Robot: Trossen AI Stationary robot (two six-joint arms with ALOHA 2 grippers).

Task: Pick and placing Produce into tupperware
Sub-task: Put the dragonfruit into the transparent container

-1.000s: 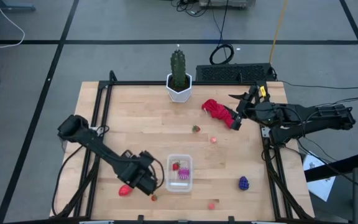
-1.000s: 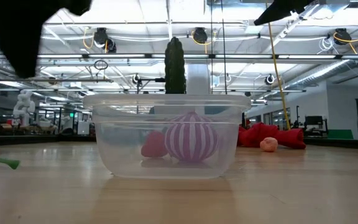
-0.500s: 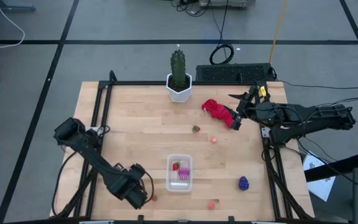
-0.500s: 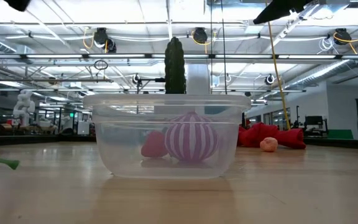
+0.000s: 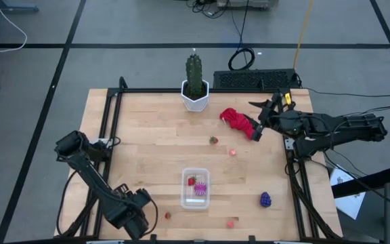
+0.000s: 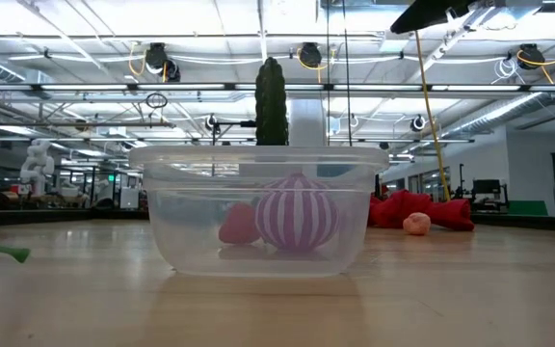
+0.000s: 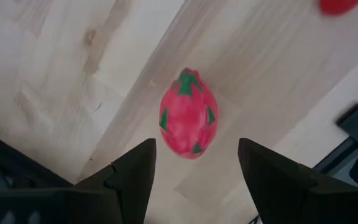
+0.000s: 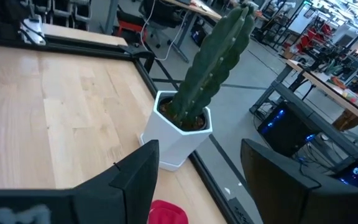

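At the near left corner I see my left gripper (image 7: 194, 168) hanging above a red dragon fruit (image 7: 188, 115), fingers apart, nothing held. Right of it, near the table's middle, the tupperware (image 5: 196, 189) holds a strawberry (image 5: 191, 181) and a magenta round piece (image 5: 200, 190); further small fruits lie loose around it, a purple grape bunch (image 5: 265, 199) to its right. At far right my right gripper (image 5: 258, 130) hovers high beside a red cloth (image 5: 236, 119), fingers parted
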